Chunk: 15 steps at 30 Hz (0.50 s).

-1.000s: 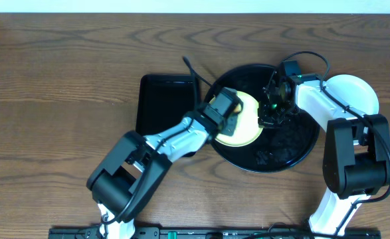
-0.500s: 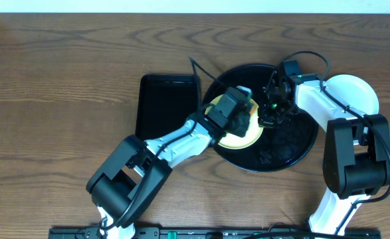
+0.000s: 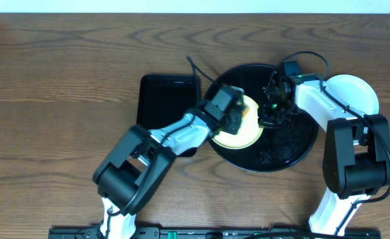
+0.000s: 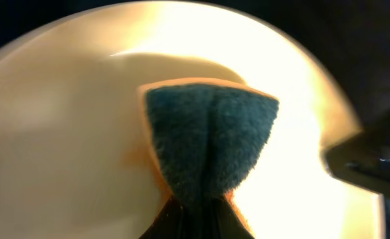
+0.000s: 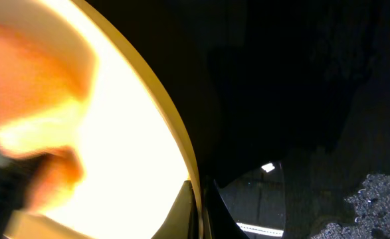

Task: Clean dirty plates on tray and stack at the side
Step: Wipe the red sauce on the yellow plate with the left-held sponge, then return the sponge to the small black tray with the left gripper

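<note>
Brown wood-grain tabletop point(image 3: 62, 73) carries the round black tray point(image 3: 294, 143). A rectangular black tray point(image 3: 165, 99) lies just left of it, and a pale plate point(image 3: 357, 93) sits to its right, partly under the right arm. The yellow plate point(image 3: 244, 133) sits on the round tray's left half. The left gripper point(image 3: 229, 109) reaches over it, pinching a green-faced sponge point(image 4: 211, 143) pressed to the plate. The right gripper point(image 3: 273, 109) is clamped on the plate's right rim. Orange blur on the plate is unclear.

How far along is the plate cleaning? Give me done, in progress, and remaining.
Done: a pale plate already lies on the wood beside the round tray; whether another lies under it is unclear. In hand: the left gripper presses a sponge on the yellow plate, the right gripper pinching its rim. Left: that plate goes to the side.
</note>
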Tool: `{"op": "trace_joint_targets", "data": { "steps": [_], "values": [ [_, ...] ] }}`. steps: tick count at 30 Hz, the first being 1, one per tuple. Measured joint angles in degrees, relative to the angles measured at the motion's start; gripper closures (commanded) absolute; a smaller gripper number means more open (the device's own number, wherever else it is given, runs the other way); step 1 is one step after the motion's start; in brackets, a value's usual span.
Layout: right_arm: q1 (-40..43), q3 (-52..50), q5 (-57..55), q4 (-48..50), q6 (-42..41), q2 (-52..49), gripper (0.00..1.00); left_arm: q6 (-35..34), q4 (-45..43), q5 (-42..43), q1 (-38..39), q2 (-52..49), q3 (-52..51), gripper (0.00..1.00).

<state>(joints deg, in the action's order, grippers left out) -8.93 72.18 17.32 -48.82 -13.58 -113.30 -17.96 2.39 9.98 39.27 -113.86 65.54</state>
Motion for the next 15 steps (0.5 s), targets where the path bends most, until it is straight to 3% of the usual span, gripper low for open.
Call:
{"op": "trace_joint_targets", "data": {
  "steps": [7,15],
  "values": [
    [-0.02,0.02,-0.13,-0.13,-0.02,0.0,0.99,0.0,14.27,-1.16,-5.07,4.9,0.04,0.93],
    [-0.04,0.02,-0.15,-0.11,-0.02,0.0,0.99,0.0,17.33,-1.6,-9.03,15.32,-0.17,0.93]
  ]
}}
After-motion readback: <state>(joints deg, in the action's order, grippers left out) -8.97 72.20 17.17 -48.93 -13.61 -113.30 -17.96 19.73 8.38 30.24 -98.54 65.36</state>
